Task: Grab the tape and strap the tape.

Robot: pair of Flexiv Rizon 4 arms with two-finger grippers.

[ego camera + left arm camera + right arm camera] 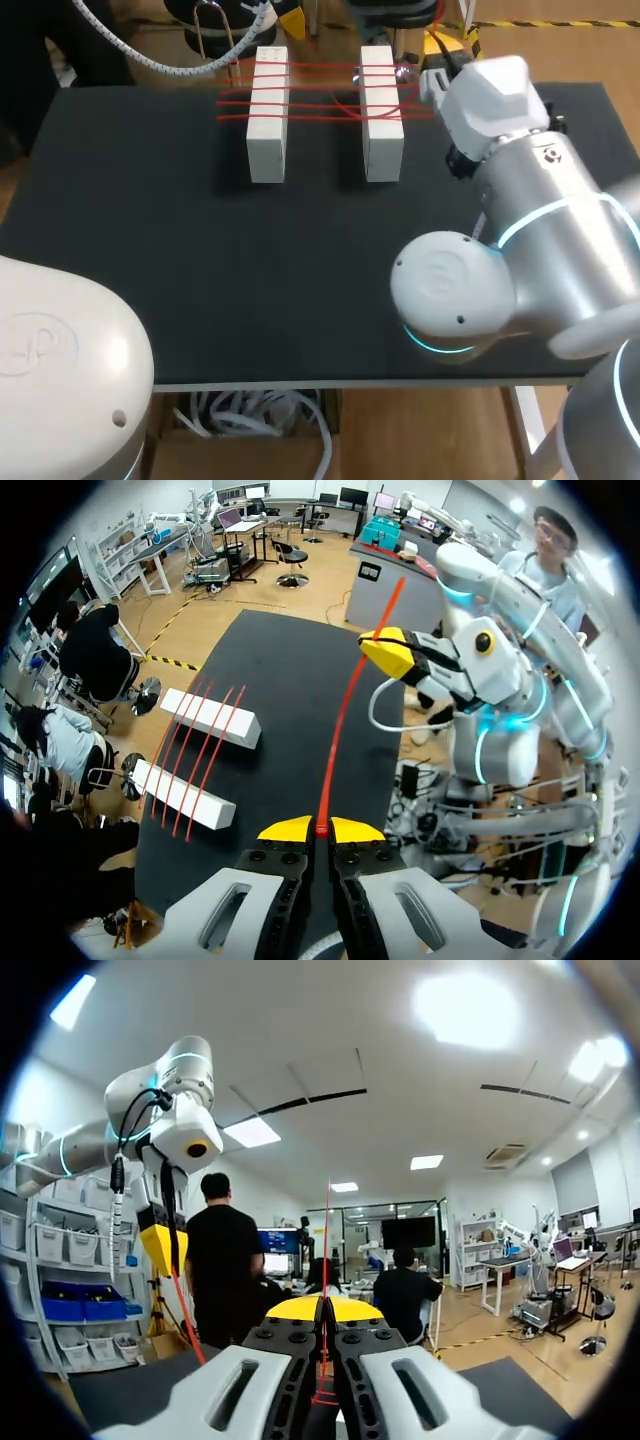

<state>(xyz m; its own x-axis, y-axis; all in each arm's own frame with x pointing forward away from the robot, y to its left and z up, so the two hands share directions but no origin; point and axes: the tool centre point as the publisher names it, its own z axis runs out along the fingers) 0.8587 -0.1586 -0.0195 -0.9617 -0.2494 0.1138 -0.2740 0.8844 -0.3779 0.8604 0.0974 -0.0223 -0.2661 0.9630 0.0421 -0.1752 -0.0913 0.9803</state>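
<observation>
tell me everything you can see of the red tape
The red tape is a thin, cord-like strand. Several passes run side by side across the tops of two white blocks at the far side of the table. A free length hangs slack in the air, pinched at one end between the fingers of the left gripper and at the other by the right gripper.

From above, the right arm (540, 230) hides the desk's (200, 280) near right corner and most of the right pincer (445, 50); the left arm (60, 370) is cut off near left. At the right wrist, the tape's (325, 1250) end is too thin to follow.
</observation>
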